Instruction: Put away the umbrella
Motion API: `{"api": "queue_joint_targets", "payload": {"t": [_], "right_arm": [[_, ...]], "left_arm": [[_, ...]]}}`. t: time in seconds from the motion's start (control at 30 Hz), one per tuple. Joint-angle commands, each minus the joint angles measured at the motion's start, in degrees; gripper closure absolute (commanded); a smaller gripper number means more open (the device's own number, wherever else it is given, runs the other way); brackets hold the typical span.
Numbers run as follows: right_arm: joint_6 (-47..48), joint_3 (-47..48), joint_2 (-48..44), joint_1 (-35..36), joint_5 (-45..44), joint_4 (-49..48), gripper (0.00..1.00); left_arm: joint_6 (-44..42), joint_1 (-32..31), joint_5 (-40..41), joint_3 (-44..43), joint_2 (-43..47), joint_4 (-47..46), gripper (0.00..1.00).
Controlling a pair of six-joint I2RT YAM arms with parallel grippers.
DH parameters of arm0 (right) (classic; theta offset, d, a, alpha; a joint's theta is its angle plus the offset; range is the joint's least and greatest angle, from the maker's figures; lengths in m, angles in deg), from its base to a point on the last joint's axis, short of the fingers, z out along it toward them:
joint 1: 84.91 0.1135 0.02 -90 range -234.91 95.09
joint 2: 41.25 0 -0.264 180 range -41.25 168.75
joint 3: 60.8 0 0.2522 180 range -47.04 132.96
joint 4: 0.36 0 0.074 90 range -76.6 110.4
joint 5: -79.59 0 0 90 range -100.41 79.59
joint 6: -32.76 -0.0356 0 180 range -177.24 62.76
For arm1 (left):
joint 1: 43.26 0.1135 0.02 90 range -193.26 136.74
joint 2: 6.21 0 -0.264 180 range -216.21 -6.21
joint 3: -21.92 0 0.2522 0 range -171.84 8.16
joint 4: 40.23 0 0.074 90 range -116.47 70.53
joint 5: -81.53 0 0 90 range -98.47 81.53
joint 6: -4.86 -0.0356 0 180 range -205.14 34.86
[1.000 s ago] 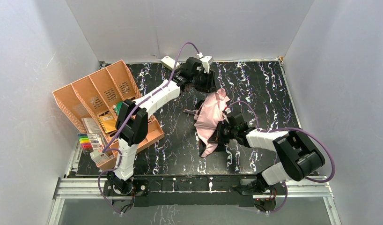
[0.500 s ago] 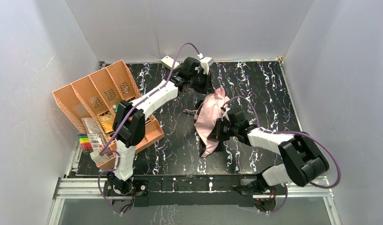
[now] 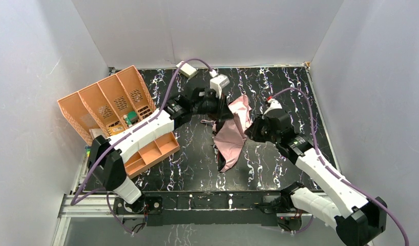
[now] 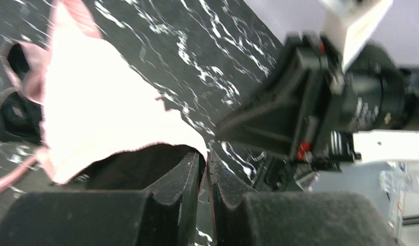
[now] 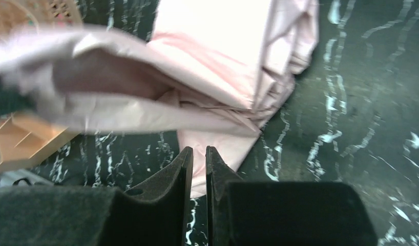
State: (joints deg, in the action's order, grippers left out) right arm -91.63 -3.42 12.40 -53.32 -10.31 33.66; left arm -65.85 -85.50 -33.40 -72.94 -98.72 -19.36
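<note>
The umbrella (image 3: pixel 231 137) lies half folded in the middle of the black marbled table, pink side up with black underside showing at its near end. My left gripper (image 3: pixel 228 109) is at its far left edge; in the left wrist view the gripper (image 4: pixel 204 152) is shut on a thin corner of the pink fabric (image 4: pixel 105 118). My right gripper (image 3: pixel 251 132) hovers at the umbrella's right side. In the right wrist view the gripper (image 5: pixel 198 149) stands a narrow way open with nothing in it, above the pink fabric (image 5: pixel 223 46).
An orange compartment organiser (image 3: pixel 115 102) stands tilted at the left with an orange tray (image 3: pixel 152 151) by it. A small cream box (image 3: pixel 186 69) lies at the back edge. White walls close in three sides. The right arm's wrist (image 4: pixel 320 102) is close to my left gripper.
The left gripper shut on the fabric edge and came nearer from the back. The right gripper let go of the umbrella, opened a little and rose up and toward the back.
</note>
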Motion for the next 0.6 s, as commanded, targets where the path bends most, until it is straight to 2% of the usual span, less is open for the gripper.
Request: {"api": "queue_joint_targets", "payload": {"t": [0.0, 0.1, 0.2, 0.4, 0.57], "right_arm": [[-1.3, 4.5, -2.9, -0.2, -11.8, 6.6, 0.77], [-0.7, 7.1, -2.9, -0.3, -14.1, 6.0, 0.77], [1.9, 8.3, -2.1, -0.3, -11.8, 2.4, 0.77], [6.7, 8.4, 2.6, -0.4, 4.9, -7.8, 0.78], [6.2, 6.8, 7.2, -0.4, 17.8, -14.9, 0.78]], "left_arm": [[2.3, -6.0, 0.0, 8.2, 5.9, -3.8, 0.89], [4.0, -9.4, 1.4, 14.4, 8.8, -5.8, 0.89], [6.2, -11.4, 2.4, 20.9, 11.2, -8.3, 0.89], [7.7, -14.2, 4.4, 29.7, 13.2, -12.5, 0.89], [7.2, -15.5, 3.8, 33.4, 13.1, -14.1, 0.83]]}}
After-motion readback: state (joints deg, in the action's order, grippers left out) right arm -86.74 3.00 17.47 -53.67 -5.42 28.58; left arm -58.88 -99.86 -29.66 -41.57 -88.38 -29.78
